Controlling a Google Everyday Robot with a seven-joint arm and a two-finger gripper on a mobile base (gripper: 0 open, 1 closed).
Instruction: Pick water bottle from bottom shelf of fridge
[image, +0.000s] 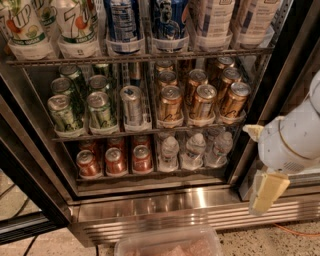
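Observation:
The fridge (150, 207) stands open in front of me. On its bottom shelf (150, 174), three small clear water bottles stand side by side at the right: one (170, 152), a second (194, 150) and a third (220, 147). Red cans (115, 161) fill the left lanes of that shelf. My gripper (265, 170), white with cream-coloured parts, hangs at the right edge of the view. It is outside the fridge, in front of the door frame, to the right of the bottles and slightly below them. It touches nothing.
Green cans (82, 107), a silver can (132, 105) and gold cans (200, 100) fill the rack above. Tall 7UP bottles (75, 22) and other bottles stand on the top rack. A dark door edge (30, 180) runs at the left. A clear plastic bin (167, 243) is at the bottom.

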